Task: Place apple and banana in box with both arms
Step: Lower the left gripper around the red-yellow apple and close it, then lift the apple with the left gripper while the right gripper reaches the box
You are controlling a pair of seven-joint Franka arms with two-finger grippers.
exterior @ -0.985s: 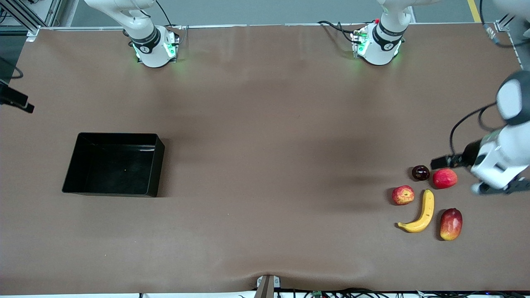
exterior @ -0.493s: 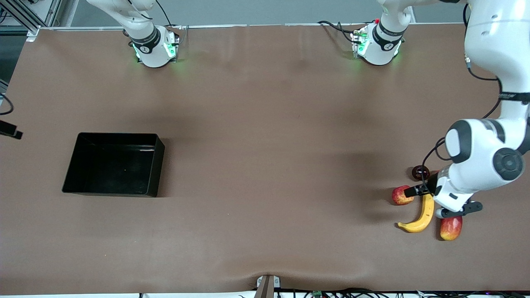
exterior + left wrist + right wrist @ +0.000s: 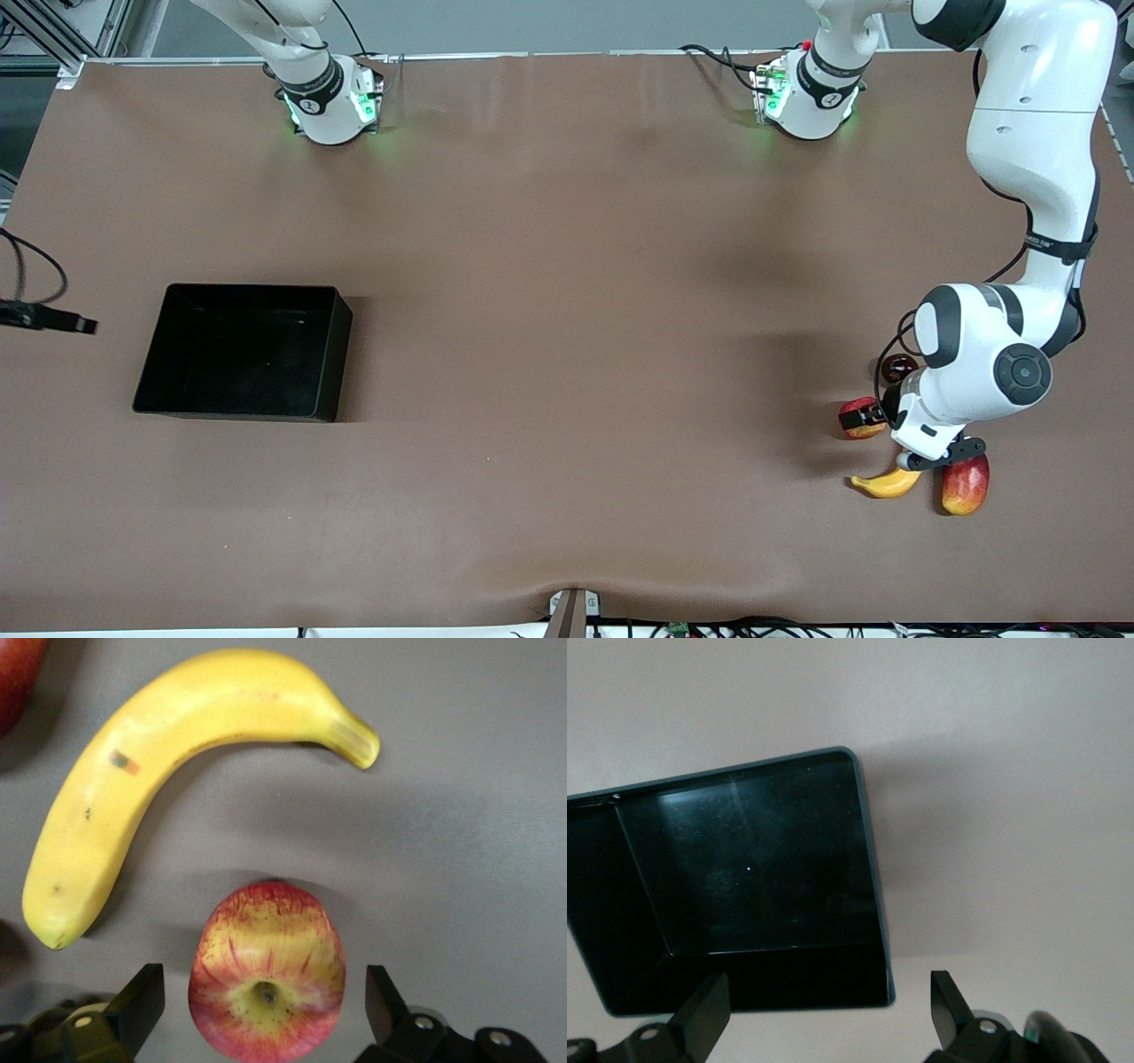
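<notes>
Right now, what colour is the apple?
Red streaked with yellow; the left wrist view shows it best.

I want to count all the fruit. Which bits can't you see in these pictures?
- Front view: the left arm covers most of the banana, part of the apple and the left gripper.
- Left wrist view: the mango is cut off at the edge.
- Front view: part of the right arm is out of frame.

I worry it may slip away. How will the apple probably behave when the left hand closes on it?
The apple is round and lies free on the table, so an off-centre squeeze may roll it. Its skin looks smooth, perhaps slippery. The left hand is open with a finger on each side, so a centred grip seems likely.
</notes>
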